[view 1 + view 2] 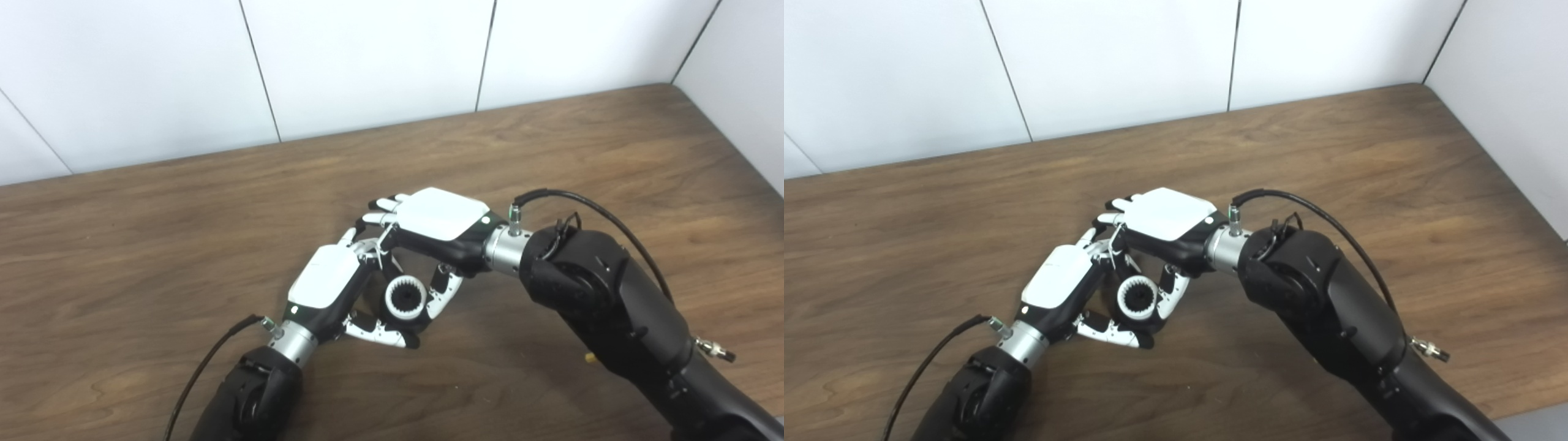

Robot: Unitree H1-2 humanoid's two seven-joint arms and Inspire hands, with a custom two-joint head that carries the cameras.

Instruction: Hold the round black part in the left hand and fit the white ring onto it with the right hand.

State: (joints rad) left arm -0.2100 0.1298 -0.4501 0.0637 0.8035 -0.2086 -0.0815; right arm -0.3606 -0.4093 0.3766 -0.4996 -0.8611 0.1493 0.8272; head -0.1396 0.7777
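Note:
My two hands meet above the middle of the wooden table [153, 245]. My left hand [324, 285] curls around the round black part [405, 299], thumb beneath it; the part's dark centre shows. The white ring [392, 301], toothed on its inner edge, sits around that dark centre. My right hand [438, 214] reaches in from the right, palm down. Its fingers cross over my left hand's fingers and its thumb presses the ring's right side. The same cluster shows in the right eye view, with the ring [1124, 301] between the left hand [1056, 285] and the right hand [1164, 214].
White wall panels [367, 61] run along the table's far edge and right side. Black cables loop from both wrists, one by the right forearm [588, 208] and one by the left forearm [208, 361].

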